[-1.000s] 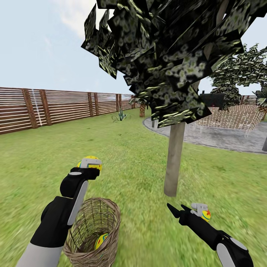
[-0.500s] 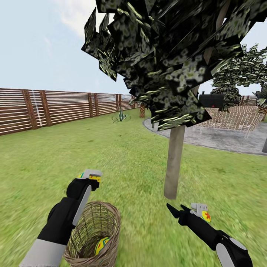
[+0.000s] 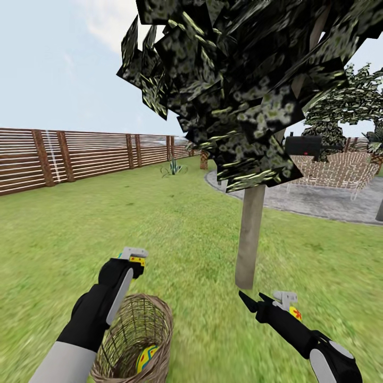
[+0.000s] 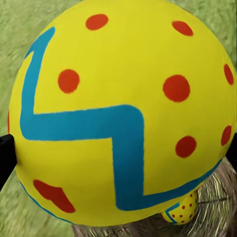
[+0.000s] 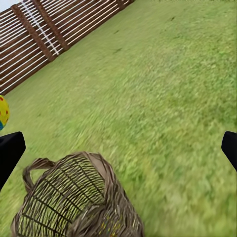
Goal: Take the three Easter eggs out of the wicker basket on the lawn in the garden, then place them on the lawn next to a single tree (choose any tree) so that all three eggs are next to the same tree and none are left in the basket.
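My left gripper [image 3: 134,256] is closed on an Easter egg [image 3: 137,260], its fingers pressing on either side; up close the held egg [image 4: 118,111] is yellow with a blue zigzag band and red dots, and I cannot tell which way its long axis runs. It hangs over the lawn [image 3: 64,229] just beyond the far rim of the wicker basket [image 3: 133,340], which sits on the grass right under my left forearm, tipped with its mouth turned toward me. A second egg [image 3: 146,357] lies inside the basket, near the bottom, its long axis leaning up and to the right; from my left wrist I also see it past the held egg [image 4: 181,211], speckled with red dots. From the right wrist the basket [image 5: 69,197] shows its arched handle at the far left end and its open weave. Further left, a brown slat fence [image 3: 64,154] closes off the grass. To the right of the basket the tree [image 3: 250,234] stands upright, its pale trunk straight and its dark crown spreading overhead; nothing lies between it and my hands. My right gripper [image 3: 260,300] is open wide and holds nothing, its black fingers pointing toward the trunk's foot. The third egg [image 3: 295,311] rests on the grass just beside that gripper, near the trunk; it is half hidden, so I cannot tell its axis. Beyond lies a grey paved patio [image 3: 319,199] with pale woven seats [image 3: 335,170].
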You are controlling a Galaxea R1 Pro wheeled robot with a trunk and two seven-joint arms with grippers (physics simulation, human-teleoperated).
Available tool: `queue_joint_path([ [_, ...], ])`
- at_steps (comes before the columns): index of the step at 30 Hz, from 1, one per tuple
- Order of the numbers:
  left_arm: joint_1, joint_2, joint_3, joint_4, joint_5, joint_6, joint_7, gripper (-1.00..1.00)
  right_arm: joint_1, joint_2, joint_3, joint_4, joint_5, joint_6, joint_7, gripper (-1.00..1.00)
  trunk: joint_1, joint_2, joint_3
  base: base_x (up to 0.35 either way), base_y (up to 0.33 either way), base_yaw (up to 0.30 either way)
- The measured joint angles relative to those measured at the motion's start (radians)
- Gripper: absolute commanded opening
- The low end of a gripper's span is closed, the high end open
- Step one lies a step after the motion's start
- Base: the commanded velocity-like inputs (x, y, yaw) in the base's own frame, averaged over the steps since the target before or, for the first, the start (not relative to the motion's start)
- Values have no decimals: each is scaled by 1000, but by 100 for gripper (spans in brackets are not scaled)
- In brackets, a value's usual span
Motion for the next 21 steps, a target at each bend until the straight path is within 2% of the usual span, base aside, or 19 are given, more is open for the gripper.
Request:
queue_joint_path([
  [7, 2, 1, -11, -103, 3, 0, -7, -100, 0, -1, -2, 0, -1, -2, 1, 100, -27, 49, 22, -2, 0, 0],
  [10, 2, 1, -24, -120, 4, 0, -21, -100, 0, -2, -4, 0, -1, -2, 2, 100, -38, 70, 31, -141, 0, 0],
  [12, 2, 1, -39, -123, 5, 0, -41, -100, 0, -3, -5, 0, -1, -2, 2, 100, -46, 84, 38, -239, 0, 0],
  [18, 2, 0, -84, -120, 1, -1, -159, -100, 0, -5, -9, 0, -6, -2, 2, 100, -68, 126, 56, -291, 0, 0],
  [21, 2, -1, -103, -119, -1, -1, -176, -100, 0, -6, -9, 0, -8, -2, 2, 100, -80, 147, 66, -192, 0, 0],
])
